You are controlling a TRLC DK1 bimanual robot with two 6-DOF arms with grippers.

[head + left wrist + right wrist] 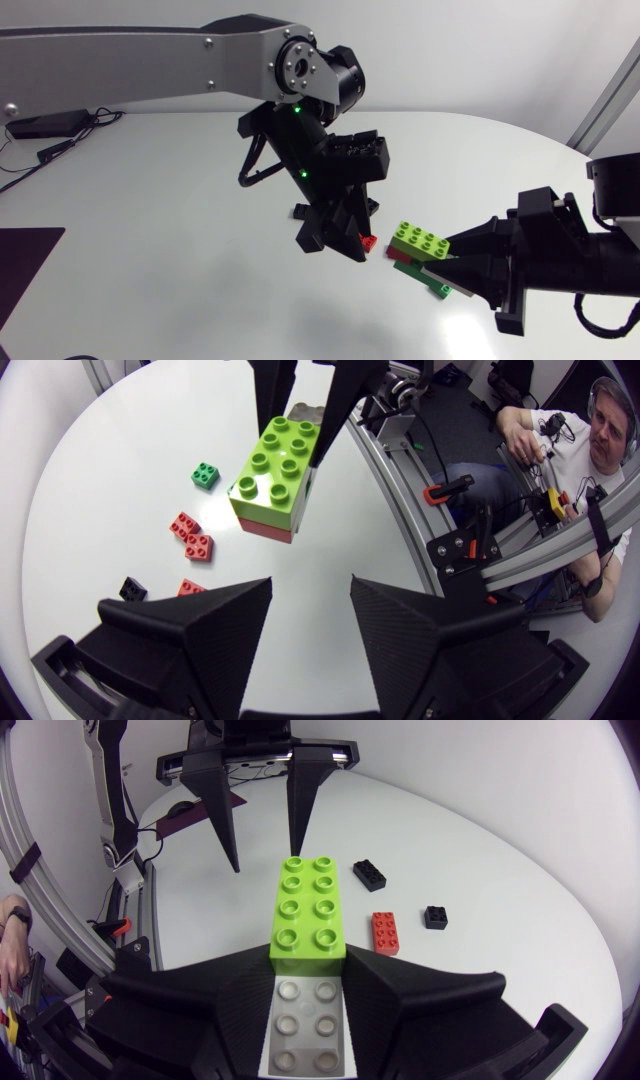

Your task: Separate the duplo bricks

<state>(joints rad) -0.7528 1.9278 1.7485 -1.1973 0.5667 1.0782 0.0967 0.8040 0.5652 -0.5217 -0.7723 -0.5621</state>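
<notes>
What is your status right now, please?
Right fingers shut on brick stack. Left fingers open, short of it. Loose bricks on table, nothing between.

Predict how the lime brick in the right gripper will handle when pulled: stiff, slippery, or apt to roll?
The lime brick probably stays stiff: its edges look straight and boxy. Its smooth faces may slip in the right gripper. Flat sides make rolling unlikely.

Took in a broad, round-edged white desk (150,220) with a smooth, faintly glossy top. Held, near its far left edge, a small black rectangular power brick (45,125) with thin black cables (18,170) trailing beside it. Bore a flat, dark maroon mat (25,265) at the near left corner. Was lit softly and evenly, with pale grey shadows mid-surface.
</notes>
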